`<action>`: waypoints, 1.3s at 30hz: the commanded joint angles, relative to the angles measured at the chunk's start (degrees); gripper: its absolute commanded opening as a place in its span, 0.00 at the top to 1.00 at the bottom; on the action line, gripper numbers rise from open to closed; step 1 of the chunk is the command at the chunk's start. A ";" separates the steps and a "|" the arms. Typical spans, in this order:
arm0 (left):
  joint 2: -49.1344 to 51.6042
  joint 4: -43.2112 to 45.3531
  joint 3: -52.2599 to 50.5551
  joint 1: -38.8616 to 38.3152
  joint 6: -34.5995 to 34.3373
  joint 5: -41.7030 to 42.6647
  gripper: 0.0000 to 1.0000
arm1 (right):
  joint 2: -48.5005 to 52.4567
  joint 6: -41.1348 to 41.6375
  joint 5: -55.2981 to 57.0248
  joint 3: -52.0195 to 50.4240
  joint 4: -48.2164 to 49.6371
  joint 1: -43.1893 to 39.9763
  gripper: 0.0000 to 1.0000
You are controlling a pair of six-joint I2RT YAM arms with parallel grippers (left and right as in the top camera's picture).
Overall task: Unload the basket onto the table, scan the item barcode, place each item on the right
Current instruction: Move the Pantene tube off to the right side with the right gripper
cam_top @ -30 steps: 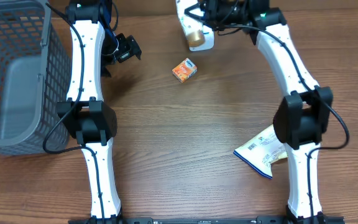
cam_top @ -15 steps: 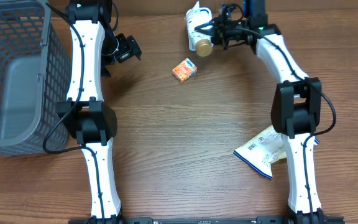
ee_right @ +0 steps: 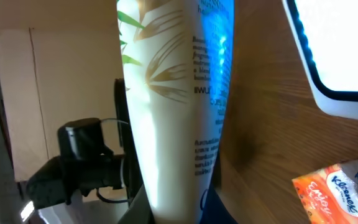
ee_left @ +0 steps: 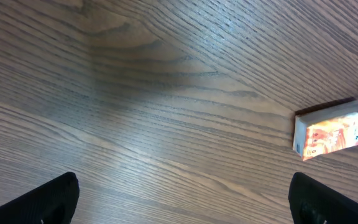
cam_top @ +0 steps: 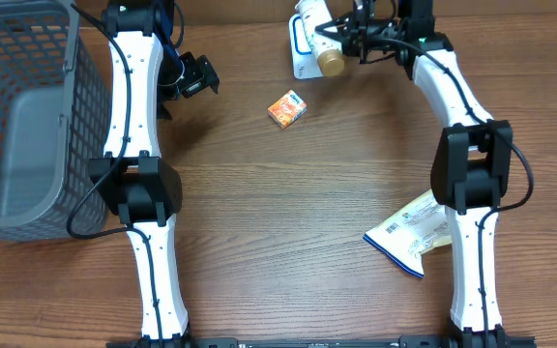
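A white lotion tube (cam_top: pixel 313 27) with a gold cap (cam_top: pixel 332 63) is held at the table's far edge, with my right gripper (cam_top: pixel 348 37) shut on it. It hangs over a white scanner (cam_top: pixel 300 56). In the right wrist view the tube (ee_right: pixel 166 112) rises from my right gripper (ee_right: pixel 179 214), and blue light falls on its printed side. The scanner (ee_right: pixel 337 68) glows at the upper right of that view. My left gripper (cam_top: pixel 193 77) hangs open over bare wood, left of the tube. In its own view my left gripper (ee_left: pixel 185 202) holds nothing.
An orange tissue pack (cam_top: pixel 287 108) lies between the arms; the wrist views show this pack (ee_left: pixel 333 129) (ee_right: pixel 340 190) too. A grey mesh basket (cam_top: pixel 17 116) stands at the left edge. A blue and white packet (cam_top: pixel 409 235) lies by the right arm's base.
My right gripper has carried the tube a little right and down, turning it so the cap points right. The left arm has stayed still.
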 commanded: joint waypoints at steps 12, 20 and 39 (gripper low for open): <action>-0.42 -0.13 0.11 -0.17 1.16 -1.03 0.00 | -18.25 -26.88 47.71 1.57 -61.86 -26.05 0.96; -0.42 -0.13 0.11 -0.17 1.16 -1.01 0.00 | -17.99 -34.95 65.85 0.57 -69.09 -42.53 0.96; -0.42 -0.13 0.11 -0.17 1.60 -1.07 0.00 | -18.25 -35.52 59.25 -6.49 -62.27 -49.44 0.36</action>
